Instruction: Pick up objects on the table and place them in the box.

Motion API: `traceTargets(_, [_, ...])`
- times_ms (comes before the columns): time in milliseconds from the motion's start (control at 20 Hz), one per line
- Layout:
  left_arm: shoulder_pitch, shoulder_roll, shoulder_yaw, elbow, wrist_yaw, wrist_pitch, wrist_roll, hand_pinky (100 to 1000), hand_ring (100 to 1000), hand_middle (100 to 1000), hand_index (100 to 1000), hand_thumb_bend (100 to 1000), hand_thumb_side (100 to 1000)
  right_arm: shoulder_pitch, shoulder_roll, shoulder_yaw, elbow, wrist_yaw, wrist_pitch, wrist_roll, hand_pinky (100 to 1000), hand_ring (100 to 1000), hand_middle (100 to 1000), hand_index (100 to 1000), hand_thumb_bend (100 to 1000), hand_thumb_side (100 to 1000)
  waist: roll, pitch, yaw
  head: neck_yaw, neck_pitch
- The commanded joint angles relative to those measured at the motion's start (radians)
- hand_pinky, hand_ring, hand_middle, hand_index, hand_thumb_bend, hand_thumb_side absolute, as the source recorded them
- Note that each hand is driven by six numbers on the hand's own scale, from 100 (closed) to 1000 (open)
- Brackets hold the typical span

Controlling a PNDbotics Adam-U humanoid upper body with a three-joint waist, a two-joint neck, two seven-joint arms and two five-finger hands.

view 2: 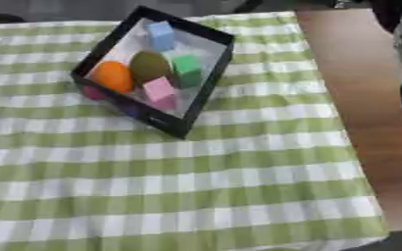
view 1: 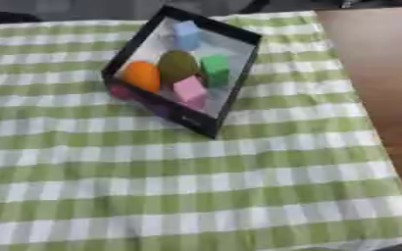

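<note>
Left eye view: black box (view 1: 228, 95) holds five coloured pieces; no fingers visible.

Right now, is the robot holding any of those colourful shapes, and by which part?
Nothing is held: one hand shows, at the right edge of the right eye view. The shapes sit in the black box on the checked cloth.

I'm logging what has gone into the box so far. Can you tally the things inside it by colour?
Inside the black box:
Blue block: 1
Green block: 1
Pink block: 1
Orange rounded piece: 1
Olive rounded piece: 1
Total: 5
One hand shows, at the right edge of the right eye view.
</note>
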Motion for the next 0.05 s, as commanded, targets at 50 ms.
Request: traceTargets(50, [0.054,0.015,0.046,-0.060,0.041,-0.036,0.035,909,693,730,850,286,685,-0.002,-0.008,-0.016,-0.033,-0.001,-0.014,-0.015,960,780,695,777,384,259,-0.014,-0.026,0.003,-0.002,-0.002])
